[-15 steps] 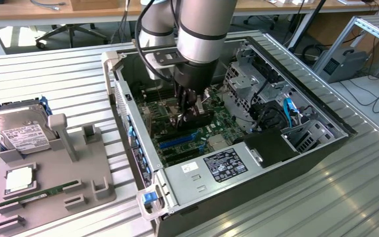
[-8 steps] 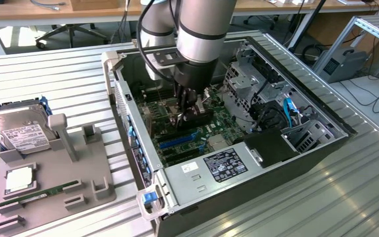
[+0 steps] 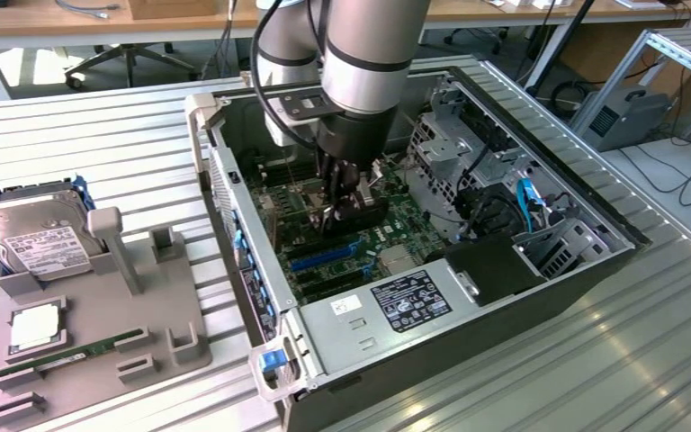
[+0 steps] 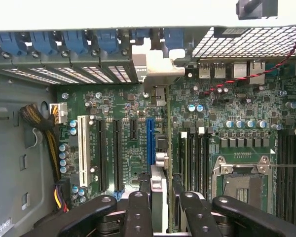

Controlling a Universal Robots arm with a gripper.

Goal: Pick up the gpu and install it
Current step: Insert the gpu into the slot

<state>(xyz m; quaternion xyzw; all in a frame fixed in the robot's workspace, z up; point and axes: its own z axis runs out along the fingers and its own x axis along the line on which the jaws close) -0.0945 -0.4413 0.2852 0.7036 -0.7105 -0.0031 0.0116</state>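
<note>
Gpu [image 4: 160,197] gripped edge-on, jaws clenched on its two flat faces, silver bracket end leading. Held deep inside the open case [image 3: 561,270], just over the motherboard [image 4: 227,106], well away from the worktop [image 3: 105,135]. Carried upright like this, probably, so that the lower edge meets a slot squarely. Lined up with the blue slot [image 4: 150,140], which runs straight ahead of the jaws toward the rear wall of the case, white and black slots lying off to one side. Hard to tell whether seated or only poised over the slot. Far out from the jaws, on the worktop, a grey holder [image 3: 94,360] with hard drive [image 3: 33,238] and RAM stick [image 3: 69,353].
</note>
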